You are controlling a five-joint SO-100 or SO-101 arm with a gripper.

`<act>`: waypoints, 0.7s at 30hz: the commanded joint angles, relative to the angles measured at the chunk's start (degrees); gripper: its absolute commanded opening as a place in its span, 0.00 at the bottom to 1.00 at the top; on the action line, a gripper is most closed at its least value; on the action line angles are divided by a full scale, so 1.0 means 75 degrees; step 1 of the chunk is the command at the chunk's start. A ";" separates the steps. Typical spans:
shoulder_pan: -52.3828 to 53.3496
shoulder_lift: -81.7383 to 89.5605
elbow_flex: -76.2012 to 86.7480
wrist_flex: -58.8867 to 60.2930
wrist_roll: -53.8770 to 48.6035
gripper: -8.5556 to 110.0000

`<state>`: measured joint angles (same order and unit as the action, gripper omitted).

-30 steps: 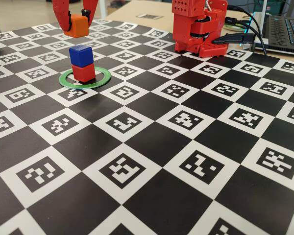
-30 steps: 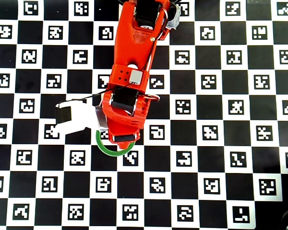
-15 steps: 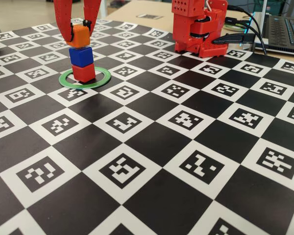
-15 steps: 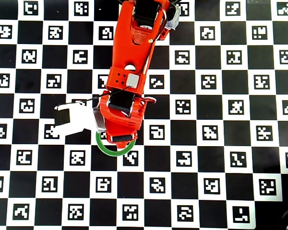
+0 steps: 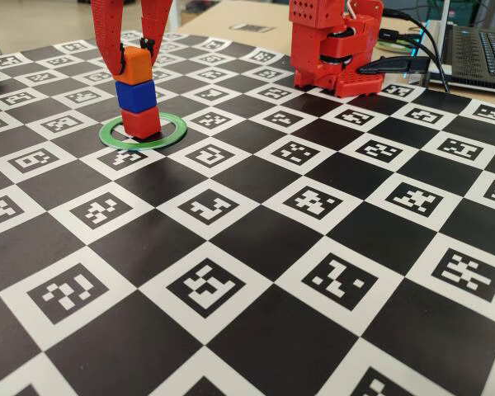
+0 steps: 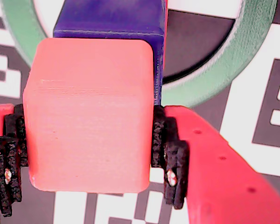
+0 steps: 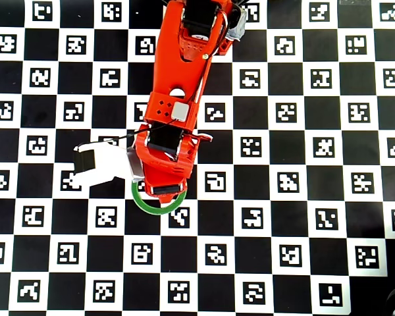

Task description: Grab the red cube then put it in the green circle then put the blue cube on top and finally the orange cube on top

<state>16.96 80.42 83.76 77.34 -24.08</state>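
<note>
Wrist view shows the tool [image 6: 88, 179] squeezing the orange cube [image 6: 88, 114] from both sides, its black pads [image 6: 167, 161] pressed on the cube's walls. The tool is closed just as wide as the cube.

Right under the tool, past the orange cube, is the blue cube [image 6: 112, 18]. Around that lies the green ring [image 6: 214, 70] on the checkered surface [image 6: 266, 88].

From the fixed view, the tool [image 5: 133, 59] comes down from above with a finger on each side of the orange cube [image 5: 134, 66]. Below it sit the blue cube [image 5: 136, 96] and the red cube [image 5: 140, 122], stacked inside the ring [image 5: 173, 132]. The orange cube looks like it rests on the blue one, but I can't be sure it touches all the way.

The overhead view hides the cubes under the arm; only part of the ring [image 7: 148, 205] peeks out.

The tool holds the sides so the cube's bottom is free to land flat. I think the last step is nearly done: letting go softly, so the little tower does not tip.
</note>
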 commanded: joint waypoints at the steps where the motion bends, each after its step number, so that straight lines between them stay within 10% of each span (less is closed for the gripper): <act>1: 0.0117 0.0187 -0.0047 -0.0047 -0.0059 0.10; 21: 0.0105 0.0316 -0.0035 0.0246 -0.0281 0.36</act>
<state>17.67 80.42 84.64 78.66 -25.75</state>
